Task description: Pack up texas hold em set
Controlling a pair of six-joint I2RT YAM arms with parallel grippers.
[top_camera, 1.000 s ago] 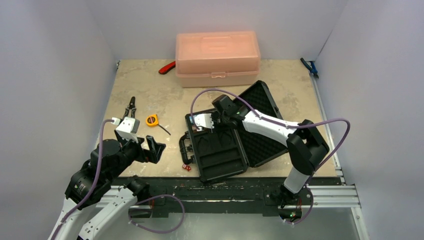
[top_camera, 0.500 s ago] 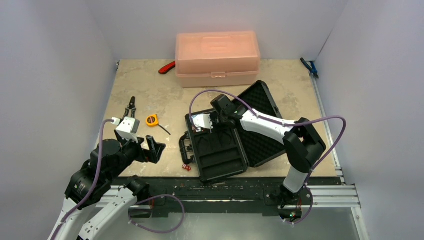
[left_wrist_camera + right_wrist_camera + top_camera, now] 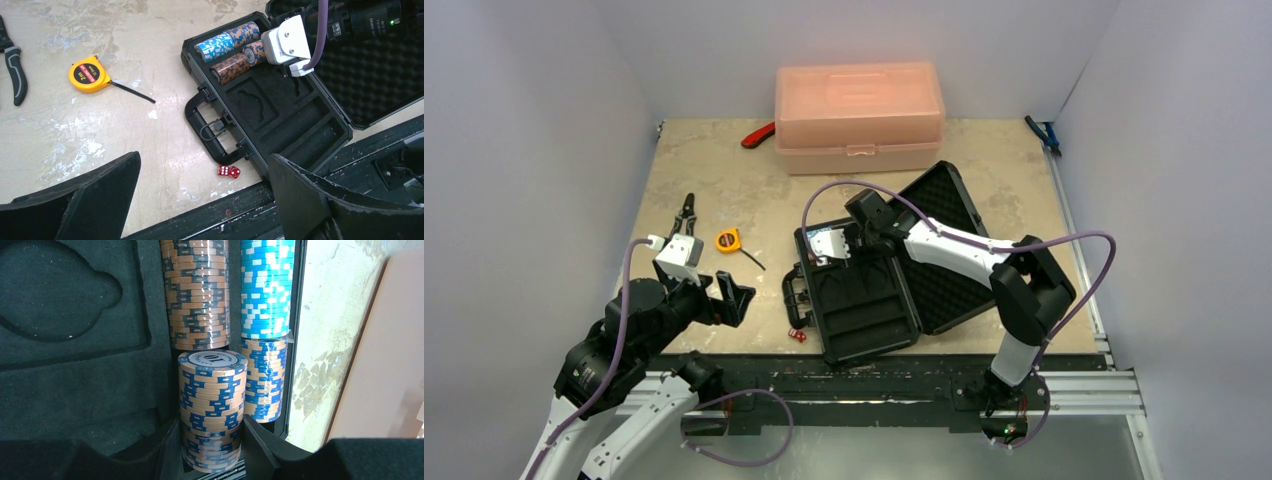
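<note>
In wrist view only: right end effector [image 3: 212, 442] clamps chip stack [image 3: 212, 390].

chip stack [image 3: 212, 405] is striped blue-and-orange, dice [image 3: 228, 171] red, case [image 3: 292, 131] black.

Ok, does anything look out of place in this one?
Yes: the two red dice lie loose on the table, outside the case, just by its handle near the table's front edge. Otherwise nothing stands out; the right pincer grips a chip stack inside the case.
</note>
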